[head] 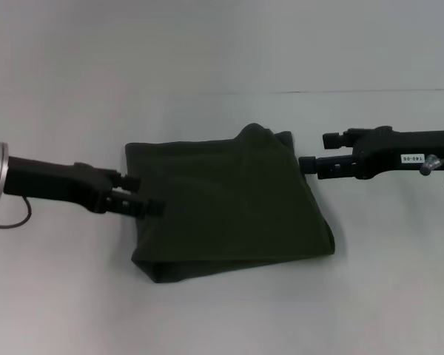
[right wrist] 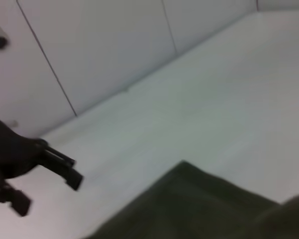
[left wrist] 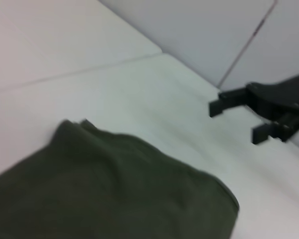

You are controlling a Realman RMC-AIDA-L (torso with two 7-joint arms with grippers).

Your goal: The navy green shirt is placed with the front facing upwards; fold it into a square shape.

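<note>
Folded into a rough rectangle, the dark olive-green cotton shirt [head: 229,203] lies at the middle of the head view on the plain white tabletop [head: 385,296]. No lettering, collar or label visible; plain cloth on top.

Long axis running roughly left to right across the frame, slightly tilted, with the lower edge sloping up toward the right. A raised peak of cloth at the upper middle, near the far right corner; upper edge otherwise fairly straight. Layers showing along the lower edge, so judged already folded more than once and close to the square asked for.

Black left gripper [head: 137,196] at the middle left of the frame, fingers parted with one above the other, at the shirt's left edge, held well above it; no cloth is pinched between them.

Black right gripper [head: 317,153] at the upper right of the shirt, just beside the right edge, prongs apart, holding nothing. Seen also from the left wrist view at the right side of the frame [left wrist: 236,117], clear of the cloth.

Left gripper the nearer one. Likely next: tidying the raised peak or withdrawing.
</note>
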